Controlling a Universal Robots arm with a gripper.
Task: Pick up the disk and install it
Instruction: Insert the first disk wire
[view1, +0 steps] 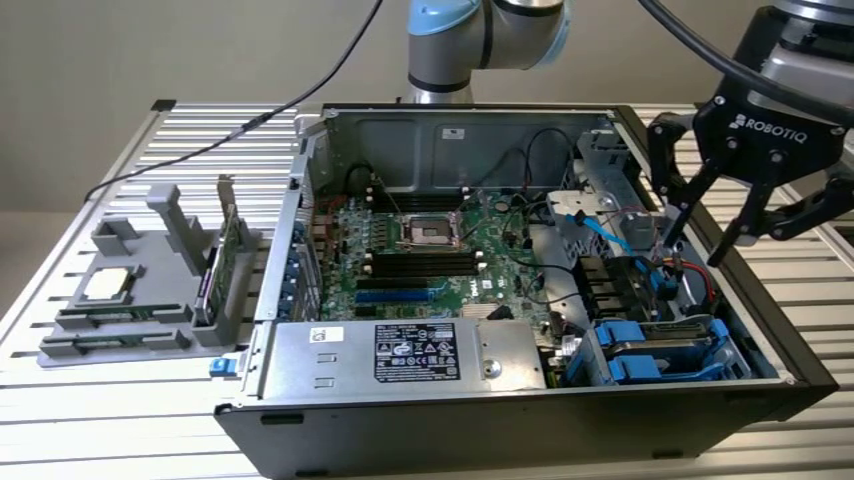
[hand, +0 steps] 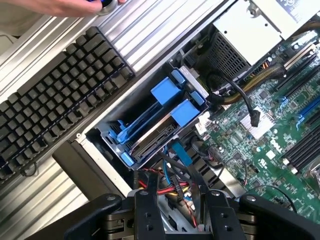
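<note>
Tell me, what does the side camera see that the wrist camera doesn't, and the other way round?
Exterior view: the whole open computer case, the arm's blue-grey joint behind it, and a grey holder with small parts at the exterior view's left. Wrist view: a black keyboard beside the case and a person's hand past it. Both: the open, empty gripper above the case, the blue-framed disk in its bay, the motherboard and the silver power supply.

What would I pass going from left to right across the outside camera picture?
Grey parts holder → silver box with the label → blue disk carriers.
</note>
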